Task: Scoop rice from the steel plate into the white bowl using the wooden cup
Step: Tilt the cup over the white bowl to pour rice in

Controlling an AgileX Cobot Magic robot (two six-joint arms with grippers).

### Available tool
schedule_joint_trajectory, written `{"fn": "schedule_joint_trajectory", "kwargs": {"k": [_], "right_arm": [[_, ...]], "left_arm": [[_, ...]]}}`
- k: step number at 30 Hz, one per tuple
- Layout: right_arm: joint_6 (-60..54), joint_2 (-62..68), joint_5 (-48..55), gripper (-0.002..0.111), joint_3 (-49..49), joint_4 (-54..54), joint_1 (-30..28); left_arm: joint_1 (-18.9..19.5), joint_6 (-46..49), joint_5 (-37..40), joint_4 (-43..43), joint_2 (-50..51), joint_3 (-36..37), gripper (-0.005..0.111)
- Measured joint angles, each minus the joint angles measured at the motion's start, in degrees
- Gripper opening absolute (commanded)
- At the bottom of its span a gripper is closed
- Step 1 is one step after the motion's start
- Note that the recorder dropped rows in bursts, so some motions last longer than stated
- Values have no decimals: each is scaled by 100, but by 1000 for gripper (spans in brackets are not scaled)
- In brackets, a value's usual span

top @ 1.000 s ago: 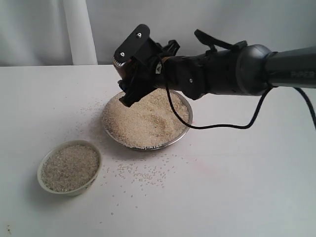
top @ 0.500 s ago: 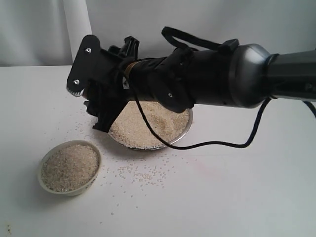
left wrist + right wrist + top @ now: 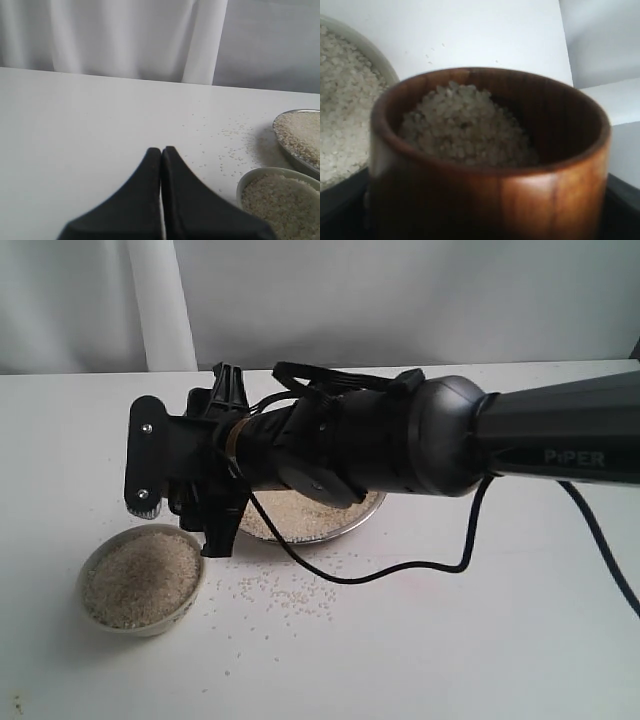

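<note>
In the right wrist view my right gripper (image 3: 485, 220) is shut on the wooden cup (image 3: 520, 195), which stands upright with a mound of rice (image 3: 465, 125) inside. The white bowl (image 3: 379, 62) lies just beyond the cup, filled with grains. In the exterior view my right gripper (image 3: 180, 500) hangs just above the white bowl (image 3: 130, 628), at its far right rim, and the fingers hide the cup. The arm covers most of the steel plate (image 3: 352, 522) and its rice (image 3: 300, 512). My left gripper (image 3: 161, 152) is shut on nothing, well above the table and pointing nearly level.
Loose grains (image 3: 290, 592) are scattered on the white table in front of the plate and others (image 3: 230, 145) lie between plate and bowl. A black cable (image 3: 400, 570) droops from the right arm to the tabletop. A white curtain (image 3: 160, 300) hangs behind the table.
My right arm has swung left and down from above the steel plate to the white bowl's far right rim, carrying the filled cup. The bowl and plate have stayed put.
</note>
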Motion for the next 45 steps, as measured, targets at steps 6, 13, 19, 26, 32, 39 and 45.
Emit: {"fn": "schedule_joint_trajectory", "kwargs": {"k": [6,13,19,26,32,39,45], "right_arm": [[0,0,136,0,0,-699,98],[17,161,698,0,-423,-905,188],[72,515,1545,0,-1146,-1350,428],[957,686,2102,0,-1196,-2848,868],[1333,686,2454,0,-1213,-3586,974],[1372,686,2531,0,-1213,-3903,1084],[1383,809,2626,0,-1223,-4201,1098]], "left_arm": [[0,0,0,0,0,0,0],[0,0,0,0,0,0,0],[0,0,0,0,0,0,0],[0,0,0,0,0,0,0],[0,0,0,0,0,0,0],[0,0,0,0,0,0,0],[0,0,0,0,0,0,0]]}}
